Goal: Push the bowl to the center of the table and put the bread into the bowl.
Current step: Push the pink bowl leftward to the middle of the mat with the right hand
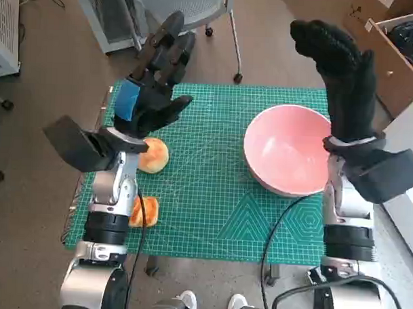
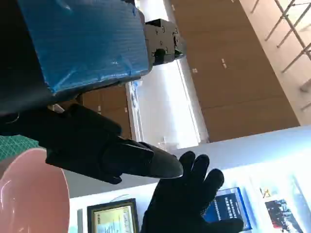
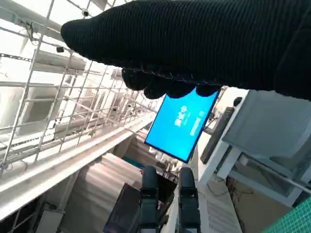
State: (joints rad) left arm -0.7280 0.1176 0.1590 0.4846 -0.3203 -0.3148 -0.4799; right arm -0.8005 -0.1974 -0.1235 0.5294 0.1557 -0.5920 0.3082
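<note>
A pink bowl sits on the right part of the green cutting mat; its rim also shows in the left wrist view. One bread roll lies on the mat's left side, a second bread piece nearer the front left corner. My left hand is raised above the mat's left side, fingers spread, holding nothing. My right hand is raised above the bowl's right edge, fingers extended, empty; the left wrist view shows the right hand's glove too.
An office chair base stands behind the table. A cardboard box and a white surface are at the right. A cable crosses the mat's front right. Shoes show below the table's front edge.
</note>
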